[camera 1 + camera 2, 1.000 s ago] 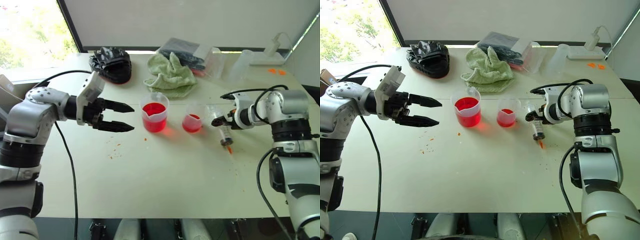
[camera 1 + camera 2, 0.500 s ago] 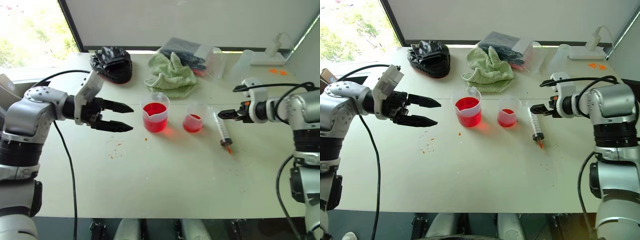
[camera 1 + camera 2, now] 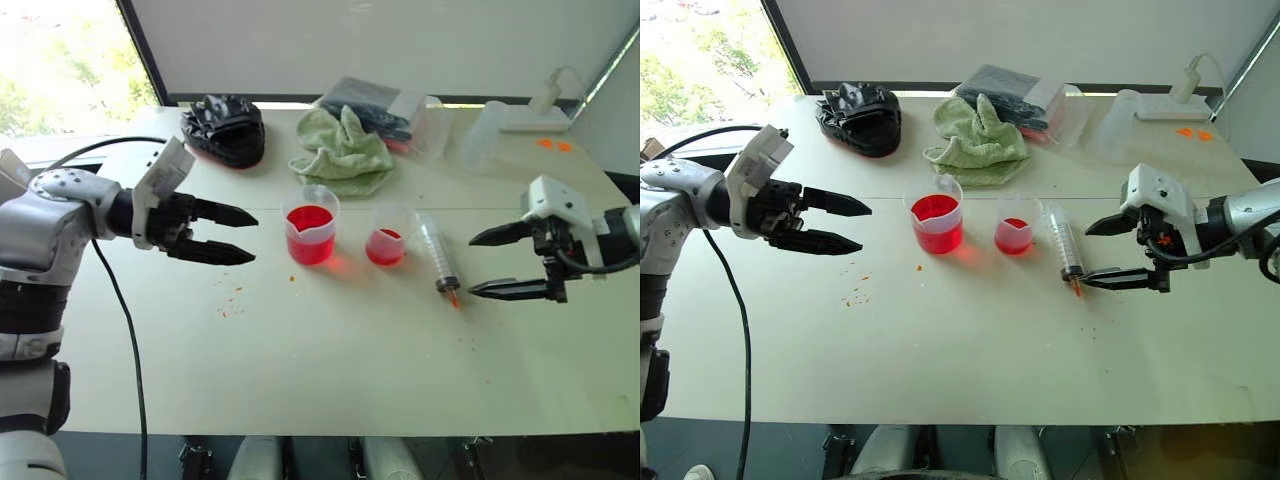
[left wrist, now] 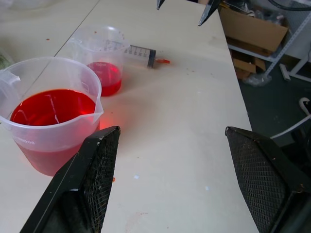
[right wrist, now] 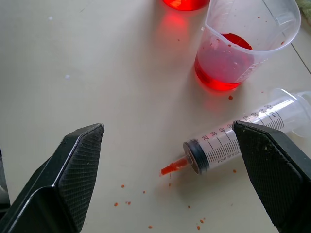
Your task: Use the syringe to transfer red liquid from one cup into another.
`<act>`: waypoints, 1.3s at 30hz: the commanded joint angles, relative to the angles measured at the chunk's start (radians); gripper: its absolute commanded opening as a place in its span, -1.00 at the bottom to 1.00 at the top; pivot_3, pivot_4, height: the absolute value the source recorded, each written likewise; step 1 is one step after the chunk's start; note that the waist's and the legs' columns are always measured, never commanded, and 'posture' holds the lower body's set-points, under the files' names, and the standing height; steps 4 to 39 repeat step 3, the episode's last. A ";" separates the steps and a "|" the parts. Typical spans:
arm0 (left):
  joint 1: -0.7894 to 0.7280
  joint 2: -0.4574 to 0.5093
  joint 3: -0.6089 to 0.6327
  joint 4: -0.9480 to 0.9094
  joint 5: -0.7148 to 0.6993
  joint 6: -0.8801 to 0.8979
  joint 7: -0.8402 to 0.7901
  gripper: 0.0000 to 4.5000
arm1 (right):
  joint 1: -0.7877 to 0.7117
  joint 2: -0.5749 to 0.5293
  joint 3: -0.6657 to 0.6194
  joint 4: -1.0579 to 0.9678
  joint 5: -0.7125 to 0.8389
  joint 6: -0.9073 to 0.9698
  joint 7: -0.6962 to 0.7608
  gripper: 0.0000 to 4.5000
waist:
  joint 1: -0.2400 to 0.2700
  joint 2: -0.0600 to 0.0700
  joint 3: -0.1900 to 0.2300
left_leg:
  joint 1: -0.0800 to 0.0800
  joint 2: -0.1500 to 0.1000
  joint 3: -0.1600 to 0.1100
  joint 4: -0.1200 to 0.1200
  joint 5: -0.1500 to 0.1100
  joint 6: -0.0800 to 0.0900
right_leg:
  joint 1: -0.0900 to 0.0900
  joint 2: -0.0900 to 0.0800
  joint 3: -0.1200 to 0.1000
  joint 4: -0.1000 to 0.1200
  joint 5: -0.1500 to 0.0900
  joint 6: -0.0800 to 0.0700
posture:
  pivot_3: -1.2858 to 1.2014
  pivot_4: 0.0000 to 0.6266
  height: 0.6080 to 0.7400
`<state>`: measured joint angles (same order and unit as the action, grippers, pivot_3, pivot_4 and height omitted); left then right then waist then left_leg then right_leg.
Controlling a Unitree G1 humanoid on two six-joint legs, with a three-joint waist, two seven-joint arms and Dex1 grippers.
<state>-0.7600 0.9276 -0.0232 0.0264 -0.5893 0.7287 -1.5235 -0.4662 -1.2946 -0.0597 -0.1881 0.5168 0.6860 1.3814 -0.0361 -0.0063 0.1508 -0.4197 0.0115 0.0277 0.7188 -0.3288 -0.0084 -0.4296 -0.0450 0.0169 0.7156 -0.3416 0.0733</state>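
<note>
My left hand (image 3: 252, 238) hangs above the worktop (image 3: 330, 350) to the left of the big cup (image 3: 311, 226). Its two black fingers are spread wide and point at that cup with nothing between them. There is a clear gap between the fingertips and the cup wall.

The big cup stands upright and holds red liquid to about half its height. Just beside it on the right stands the small cup (image 3: 386, 236), also upright. It has only a shallow layer of red in the bottom and red drops on its inner wall.

The syringe (image 3: 439, 256) lies flat on the worktop, on the far side of the small cup from the big cup. Nothing is gripping it. Its orange tip points toward the near edge, and the black seal sits at the tip end of the clear barrel. Fine red specks dot the worktop around the tip.

My right hand (image 3: 471, 267) is farther right again from the big cup, past the syringe. Its fingers are spread and empty and aim back toward the syringe. The lower finger ends well above the level of the orange tip, and it doesn't touch it.

Behind the big cup lies a crumpled green cloth (image 3: 343, 150). A black bag (image 3: 224, 128) sits behind and to the left of the cup, and a clear pouch (image 3: 385, 105) with dark contents lies behind the cloth.
</note>
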 commanded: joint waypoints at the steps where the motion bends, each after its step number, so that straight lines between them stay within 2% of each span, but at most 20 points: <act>1: -0.012 0.028 0.022 -0.021 -0.006 -0.009 -0.008 0.61 | -0.030 -0.007 -0.027 0.006 0.011 -0.022 0.029 0.97 | 0.000 0.000 0.000 | 0.000 0.000 0.000 0.000 0.000 -0.001 | 0.000 0.000 0.000 0.000 0.000 0.000 | 0.03 -0.52 0.56; 39: -0.010 0.034 0.025 -0.019 -0.008 -0.008 -0.010 0.61 | -0.041 -0.003 -0.021 0.005 0.010 -0.018 0.029 0.97 | 0.000 0.000 0.000 | 0.000 0.000 0.000 0.000 0.001 -0.002 | 0.000 0.000 0.000 0.000 0.000 0.000 | 0.03 -0.52 0.56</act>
